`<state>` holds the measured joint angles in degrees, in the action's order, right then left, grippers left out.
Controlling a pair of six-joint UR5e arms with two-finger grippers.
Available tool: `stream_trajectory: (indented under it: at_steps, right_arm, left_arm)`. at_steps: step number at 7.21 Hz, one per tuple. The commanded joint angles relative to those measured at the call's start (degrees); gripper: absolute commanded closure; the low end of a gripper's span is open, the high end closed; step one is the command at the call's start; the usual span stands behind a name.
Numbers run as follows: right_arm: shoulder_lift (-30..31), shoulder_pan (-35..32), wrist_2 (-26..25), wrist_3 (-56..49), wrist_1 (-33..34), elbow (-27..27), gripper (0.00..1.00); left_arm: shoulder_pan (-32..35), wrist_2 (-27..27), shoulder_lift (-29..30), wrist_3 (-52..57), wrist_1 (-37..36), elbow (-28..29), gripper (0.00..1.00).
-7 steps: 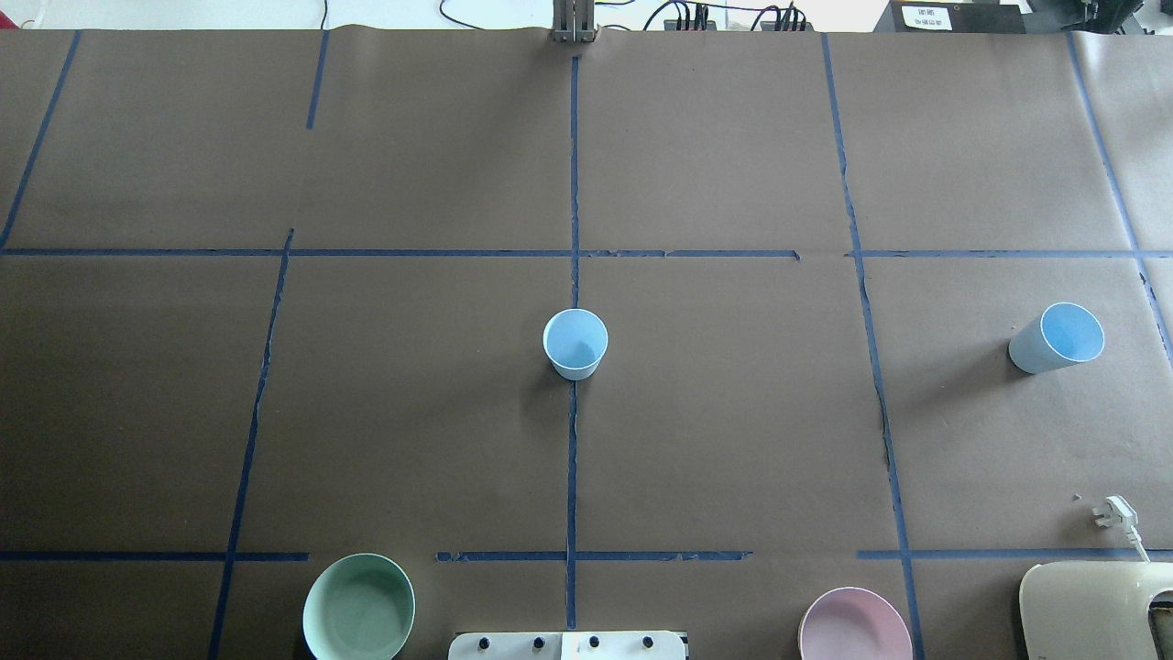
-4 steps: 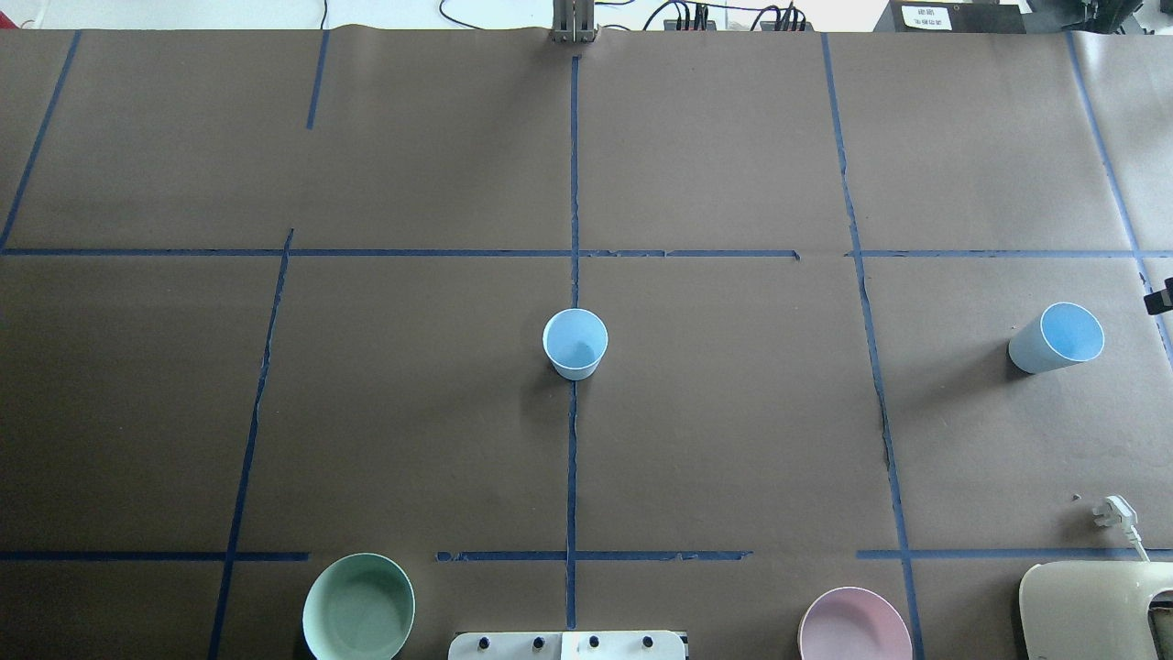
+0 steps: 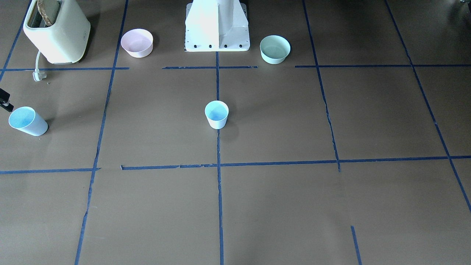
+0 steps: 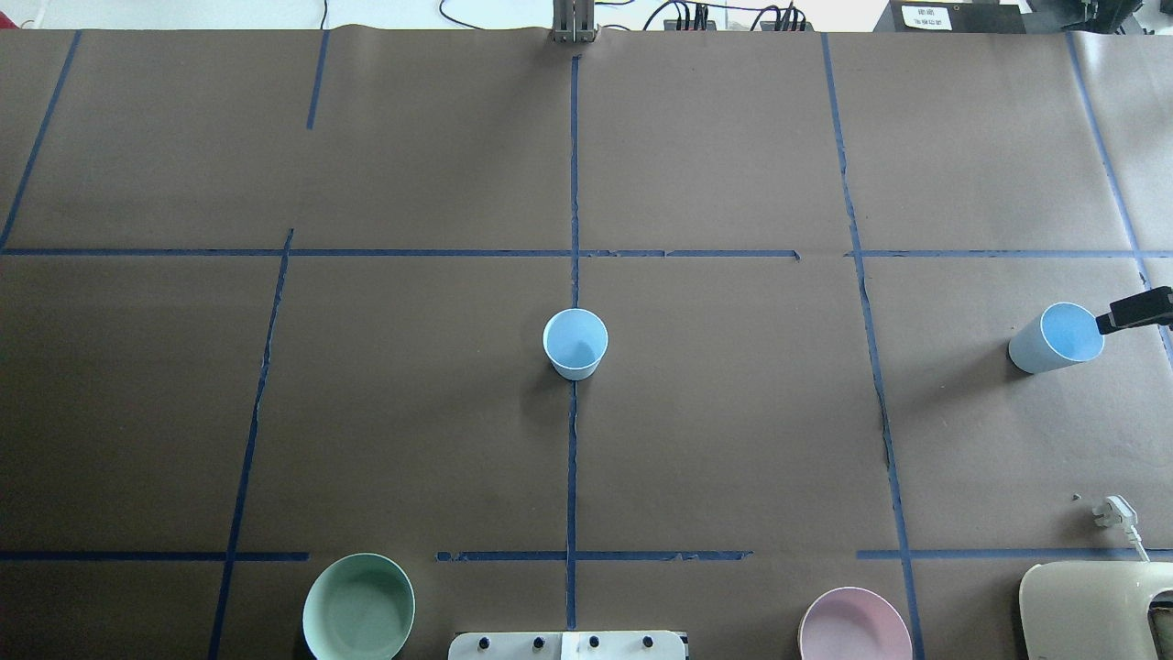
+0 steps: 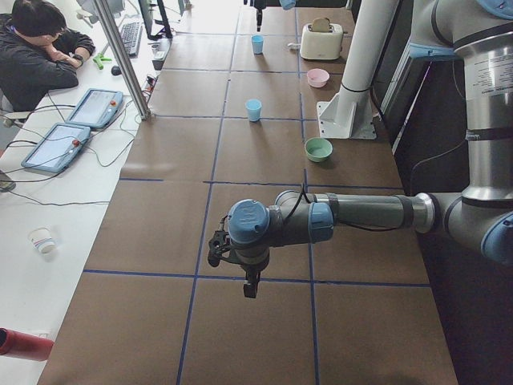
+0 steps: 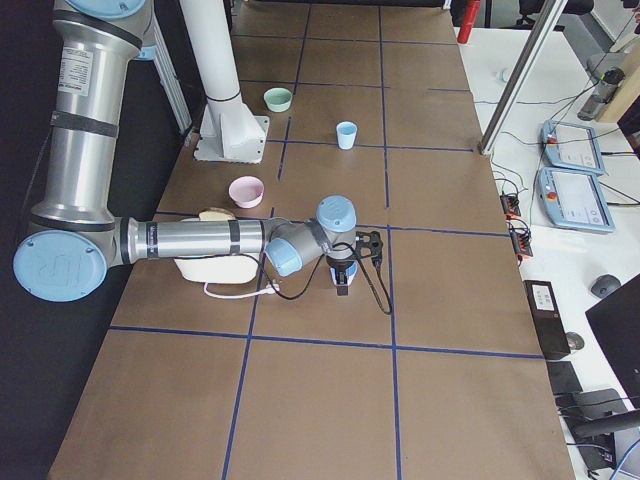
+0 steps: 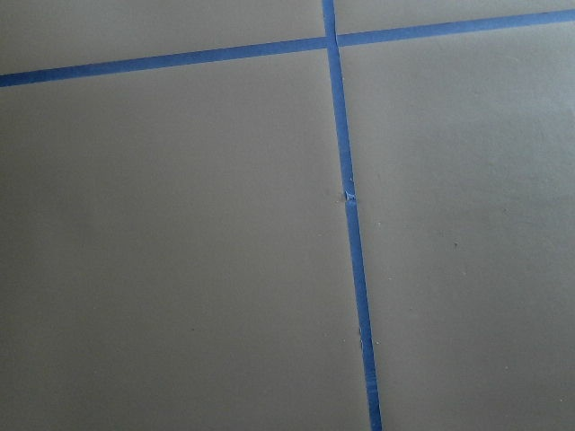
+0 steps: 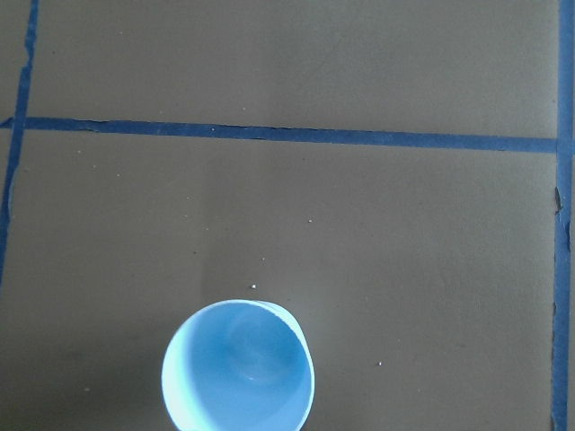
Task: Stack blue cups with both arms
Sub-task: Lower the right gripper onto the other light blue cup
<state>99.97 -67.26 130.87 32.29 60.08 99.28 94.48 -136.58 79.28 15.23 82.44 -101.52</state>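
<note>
Brown paper covers the table, with a blue tape grid on it. The two blue cups both stand mouth up, well apart, not stacked. Centre cup (image 4: 575, 344) sits on the middle tape line, straight out from the white pedestal base (image 3: 217, 27). Far-right cup (image 4: 1056, 337) stands alone on the robot's right side, near the edge of the overhead view.

Right gripper (image 4: 1134, 312) pokes in from the right edge of the overhead view. Its black tip is just beside that cup's rim; I can't tell if it touches. Right wrist camera looks straight down into the same cup, low in its frame, and shows only cup, paper and tape. So I can't tell how wide the right tool is, and I see no hold on the cup.

Left arm (image 5: 361, 212) is stretched out over the table's left end. Left gripper (image 5: 250, 285) points down above bare paper, well apart from both cups. It shows in the side view only, so I can't tell whether it's spread or closed. Left wrist camera shows just paper and a tape crossing.

Mint-green bowl (image 4: 358, 607) and pink bowl (image 4: 854, 625) flank the base. Cream toaster (image 3: 57, 31) sits beyond the pink bowl with a slice in its slot. Its plug (image 4: 1113, 511) lies loose on the paper.
</note>
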Motion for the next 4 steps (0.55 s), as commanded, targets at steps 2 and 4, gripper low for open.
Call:
stream_trajectory:
  at_steps: [2,4]
  right_arm:
    - [-2.94,2.82,-1.05,0.06,-0.23,-4.79,0.00]
    - [-3.81,5.37,-2.90,-0.03,-0.23,-6.81,0.00]
  left_arm:
    - [0.00,0.00,-0.18,0.07,0.00,-0.26,0.00]
    - [0.00,0.00,-0.09,-0.02,0.00,-0.35,0.00]
